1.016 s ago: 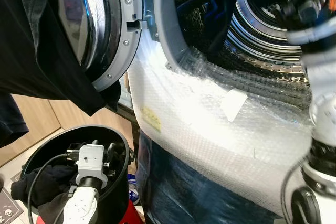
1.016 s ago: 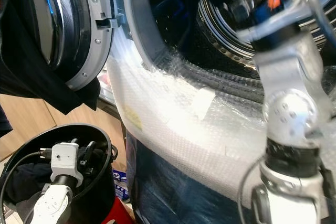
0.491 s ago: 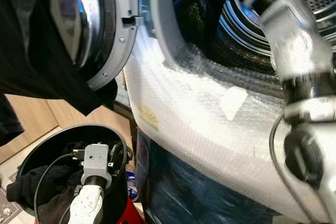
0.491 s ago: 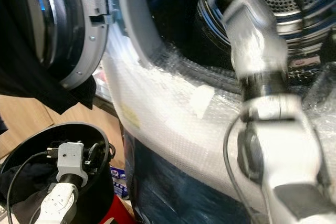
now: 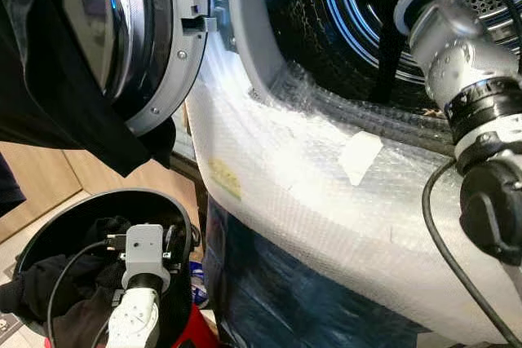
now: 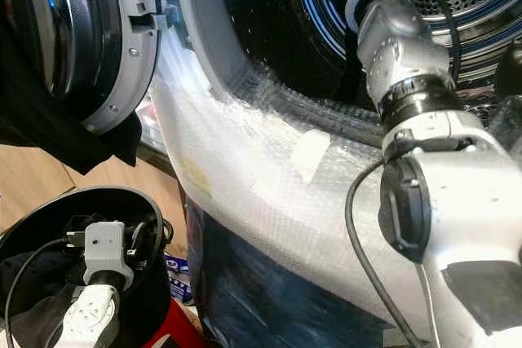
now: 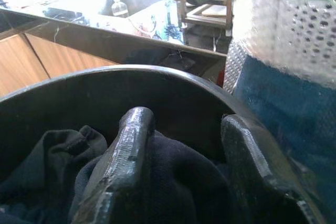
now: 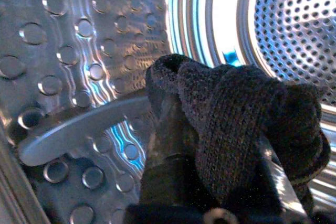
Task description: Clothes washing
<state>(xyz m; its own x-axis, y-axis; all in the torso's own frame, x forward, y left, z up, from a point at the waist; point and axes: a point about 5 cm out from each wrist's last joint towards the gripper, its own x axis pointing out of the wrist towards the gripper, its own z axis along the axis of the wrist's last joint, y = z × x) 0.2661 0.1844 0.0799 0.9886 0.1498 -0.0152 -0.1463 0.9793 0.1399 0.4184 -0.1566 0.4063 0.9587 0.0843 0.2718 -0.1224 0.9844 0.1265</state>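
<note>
- The right claw is inside the washer drum, its 2 fingers clamped on a dark knit garment that drapes over them.
- Behind the garment are the drum's dimpled steel wall, 1 paddle and the perforated back.
- The left claw sits low in a black bin beside the washer, fingers apart, with dark clothes between and beneath them.
- The washer door stands open above the bin, a black cloth hanging over it.
- Bubble wrap covers the washer front.
</note>
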